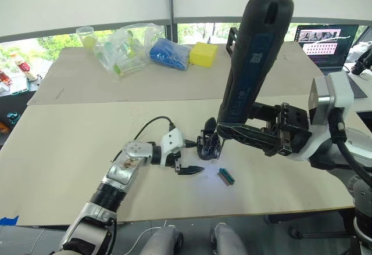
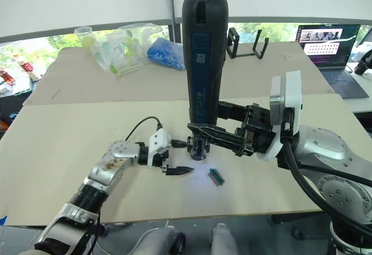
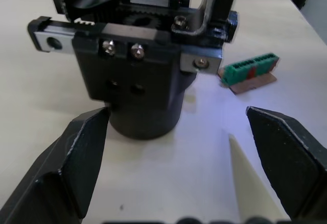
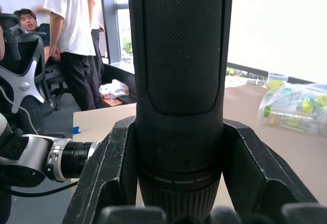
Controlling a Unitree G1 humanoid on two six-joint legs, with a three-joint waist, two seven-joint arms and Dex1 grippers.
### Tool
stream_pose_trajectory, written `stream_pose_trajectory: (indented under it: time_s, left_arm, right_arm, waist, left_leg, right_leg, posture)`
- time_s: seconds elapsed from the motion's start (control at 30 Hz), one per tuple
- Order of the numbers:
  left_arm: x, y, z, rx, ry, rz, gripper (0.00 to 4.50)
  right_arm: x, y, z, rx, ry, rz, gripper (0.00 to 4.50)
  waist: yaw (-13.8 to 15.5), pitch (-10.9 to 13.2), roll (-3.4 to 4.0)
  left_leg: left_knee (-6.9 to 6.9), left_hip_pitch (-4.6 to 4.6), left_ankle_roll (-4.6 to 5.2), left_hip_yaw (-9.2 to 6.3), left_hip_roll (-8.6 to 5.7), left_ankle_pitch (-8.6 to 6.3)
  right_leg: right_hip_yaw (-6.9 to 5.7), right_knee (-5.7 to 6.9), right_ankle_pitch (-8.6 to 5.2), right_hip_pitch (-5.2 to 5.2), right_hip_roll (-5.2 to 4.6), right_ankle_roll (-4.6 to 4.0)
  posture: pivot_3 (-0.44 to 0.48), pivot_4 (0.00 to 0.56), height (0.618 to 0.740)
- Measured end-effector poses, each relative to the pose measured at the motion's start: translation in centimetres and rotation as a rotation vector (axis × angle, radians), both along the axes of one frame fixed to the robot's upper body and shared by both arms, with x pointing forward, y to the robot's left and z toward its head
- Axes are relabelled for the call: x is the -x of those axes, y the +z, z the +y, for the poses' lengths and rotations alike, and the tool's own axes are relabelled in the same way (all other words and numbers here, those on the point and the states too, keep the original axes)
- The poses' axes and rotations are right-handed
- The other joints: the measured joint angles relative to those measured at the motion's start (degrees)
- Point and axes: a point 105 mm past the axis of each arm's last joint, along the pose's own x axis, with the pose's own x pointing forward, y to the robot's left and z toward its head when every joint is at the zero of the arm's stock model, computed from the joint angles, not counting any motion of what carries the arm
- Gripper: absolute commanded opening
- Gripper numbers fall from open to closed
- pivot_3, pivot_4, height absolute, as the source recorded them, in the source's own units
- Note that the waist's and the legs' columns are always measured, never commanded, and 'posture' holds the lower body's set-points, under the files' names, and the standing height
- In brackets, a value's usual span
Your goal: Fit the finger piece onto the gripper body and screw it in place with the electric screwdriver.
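On the tabletop (image 1: pixel 70 150), the right tool (image 2: pixel 224 133) clamps the electric screwdriver (image 2: pixel 203 57) nearly upright — bit pointing down onto the gripper body (image 3: pixel 138 76). The left tool (image 1: pixel 185 156) sits open just left of that body, one finger (image 3: pixel 76 152) touching its base.

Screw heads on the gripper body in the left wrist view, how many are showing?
5 on the gripper body: two side by side on the front face, one on the metal bracket, two atop; more may be hidden.
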Motion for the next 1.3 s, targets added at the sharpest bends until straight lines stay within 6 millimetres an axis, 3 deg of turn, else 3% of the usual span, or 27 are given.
stream_pose_trajectory:
  time_s: [0.23,0.33,0.43,0.6,0.77,0.9,1.03,1.07,1.3]
  left_arm:
    - [-1.5,-0.7,-1.7,0.004,0.050,0.018,4.50]
    - [-2.1,-0.8,-1.9,0.002,0.054,0.012,3.70]
    - [-2.2,-0.6,-2.4,0.009,-0.001,0.018,2.31]
    - [-2.7,-0.3,-2.0,-0.036,-0.128,0.010,2.31]
    - [-4.2,0.9,-2.0,-0.112,-0.208,-0.032,2.31]
    - [-4.3,0.3,-1.9,-0.140,-0.230,-0.047,2.31]
    - [-4.3,0.0,-1.8,-0.154,-0.234,-0.050,4.20]
    - [-4.3,-0.2,-1.7,-0.157,-0.232,-0.047,4.48]
    - [-3.0,-0.6,0.7,-0.081,-0.137,-0.027,4.50]
  right_arm:
    - [0.0,-0.3,0.2,0.002,0.011,0.007,1.91]
    - [-0.2,-0.3,0.1,0.003,0.007,0.010,1.91]
    - [-0.2,-0.5,0.1,0.006,0.005,0.014,1.91]
    - [0.0,-0.5,0.1,0.005,0.020,0.016,1.91]
    - [0.4,-0.4,0.3,0.004,0.038,0.016,1.91]
    - [0.3,-0.4,0.3,0.005,0.037,0.016,1.91]
    - [0.4,-0.7,0.6,0.008,0.052,0.027,1.91]
    - [0.4,-0.7,0.6,0.009,0.054,0.028,1.91]
    - [0.4,-0.8,0.6,0.010,0.056,0.031,1.91]
  waist:
    - [0.36,0.01,-0.01]
    - [0.32,0.01,-0.01]
    - [0.35,0.01,-0.02]
    - [0.31,0.04,-0.06]
    - [0.30,0.06,-0.10]
    - [0.11,0.06,-0.10]
    - [0.11,0.06,-0.11]
    - [0.07,0.06,-0.10]
    - [-0.63,0.05,-0.09]
  left_leg:
    - [0.05,-0.02,0.01,0.00,-0.02,0.00]
    - [0.03,-0.02,0.00,0.00,-0.01,0.00]
    - [0.05,-0.05,0.00,0.00,-0.01,0.00]
    - [0.06,-0.11,0.01,0.00,-0.01,0.00]
    - [0.12,-0.20,0.05,0.00,-0.03,-0.02]
    - [0.12,-0.21,0.09,0.00,-0.02,-0.05]
    - [0.17,-0.22,0.10,0.00,-0.02,-0.05]
    - [0.19,-0.21,0.10,0.00,-0.02,-0.05]
    - [0.08,-0.13,0.10,0.00,0.03,-0.06]
  right_leg:
    - [-0.02,-0.01,0.00,0.02,0.00,0.00]
    - [-0.02,0.00,0.00,-0.01,-0.01,0.00]
    - [-0.03,0.00,0.00,-0.01,-0.01,0.00]
    - [-0.05,-0.01,0.00,-0.07,-0.01,0.00]
    - [-0.11,-0.04,0.01,-0.09,-0.01,0.02]
    - [-0.10,-0.07,0.02,-0.09,-0.02,0.03]
    - [-0.10,-0.06,0.02,-0.08,-0.03,0.03]
    - [-0.09,-0.04,0.02,-0.08,-0.03,0.03]
    - [0.05,0.00,0.02,-0.09,0.00,0.03]
  posture:
    - [0.000,0.150,0.740]
    - [0.000,0.150,0.740]
    - [0.000,0.150,0.740]
    - [0.000,0.150,0.740]
    - [0.000,0.150,0.740]
    - [0.000,0.150,0.740]
    - [0.000,0.150,0.740]
    - [0.000,0.150,0.740]
    - [0.000,0.150,0.740]
